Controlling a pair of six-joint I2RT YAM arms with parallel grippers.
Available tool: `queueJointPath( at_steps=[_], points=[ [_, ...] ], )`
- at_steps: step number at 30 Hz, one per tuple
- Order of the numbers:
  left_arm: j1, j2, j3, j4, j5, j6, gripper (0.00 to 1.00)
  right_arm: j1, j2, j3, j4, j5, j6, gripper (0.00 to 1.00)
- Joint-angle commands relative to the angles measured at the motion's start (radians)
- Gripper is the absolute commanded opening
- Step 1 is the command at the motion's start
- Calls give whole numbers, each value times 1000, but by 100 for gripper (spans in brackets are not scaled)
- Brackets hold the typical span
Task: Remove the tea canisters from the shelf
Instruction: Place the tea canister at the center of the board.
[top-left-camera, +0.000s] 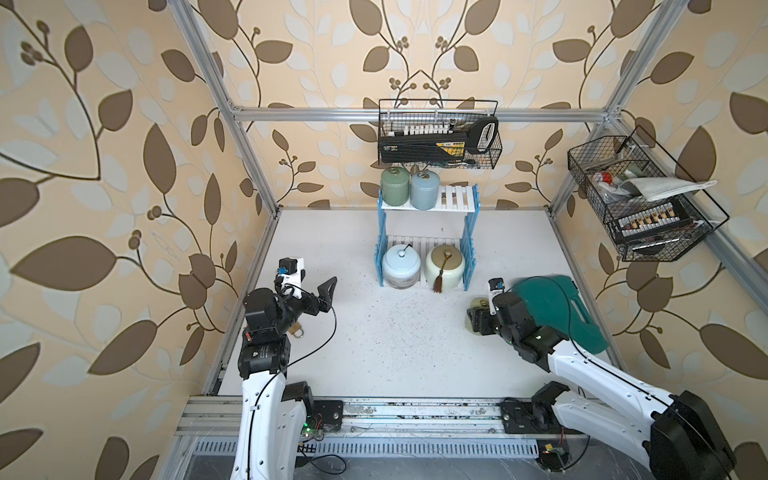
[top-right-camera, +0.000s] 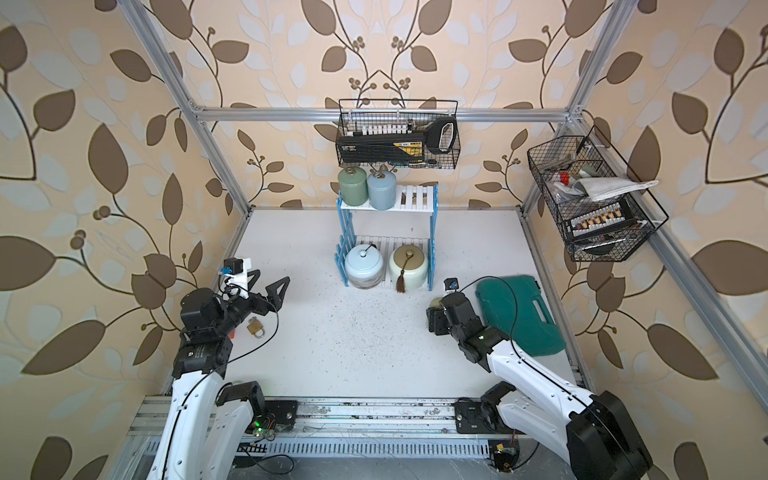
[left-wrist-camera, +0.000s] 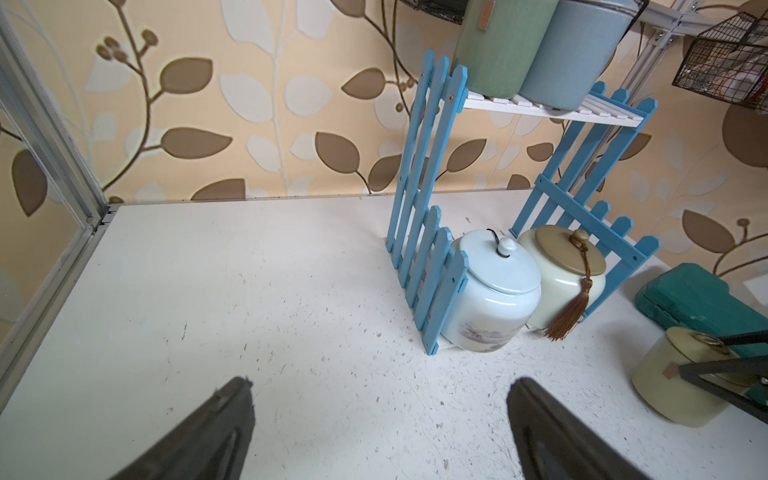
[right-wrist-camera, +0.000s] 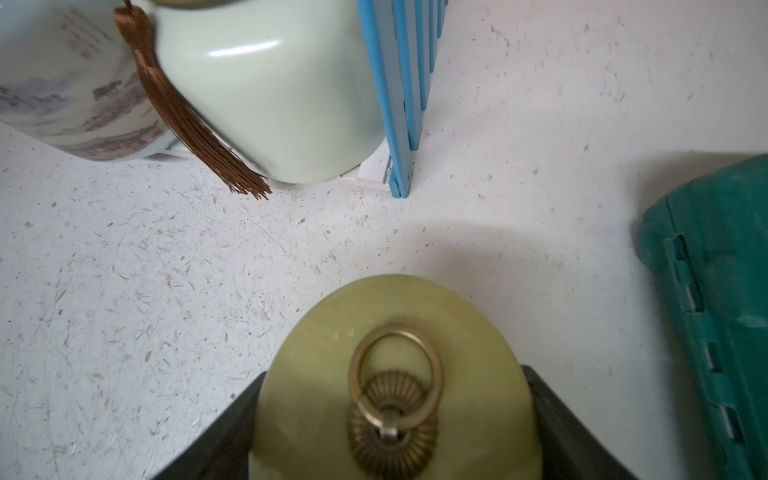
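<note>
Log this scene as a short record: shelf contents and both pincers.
shelf top tier: sage green canister, grey-blue canister
shelf bottom tier: pale blue canister, cream tasselled canister
off shelf: yellow-green canister, beside teal case
right pincer: closed on yellow-green canister
left pincer: open, empty

The shelf (top-left-camera: 455, 199) is set at the back middle of the table (top-left-camera: 374, 324), under a wire basket (top-left-camera: 440, 137) hung on the rear wall. The left tall canister (top-left-camera: 395, 187) and right tall canister (top-left-camera: 424, 190) are placed side by side on its upper tier, the left squat canister (top-left-camera: 402, 266) and right squat canister (top-left-camera: 444, 264) on its lower. The fifth canister (left-wrist-camera: 660, 390) is stood on the table before and right of the shelf, between the jaws of the right gripper (right-wrist-camera: 392, 374), a tool case (top-left-camera: 552, 291) just right of it.
</note>
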Motion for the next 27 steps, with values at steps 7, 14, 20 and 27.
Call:
queueJointPath(
  at_steps=[7, 14, 20, 27],
  points=[
    [4, -12, -8, 42, 4, 16, 99, 13, -24, 34, -38, 27, 32, 99],
    [5, -14, -4, 43, -3, 12, 99, 17, -49, 69, -100, 16, 35, 99],
    [7, -12, 2, 36, 0, 6, 99, 17, -55, 175, -219, 11, 14, 99],
    [5, -13, 10, 29, 4, 0, 99, 17, -10, 301, -347, 284, 59, 99]
  ],
)
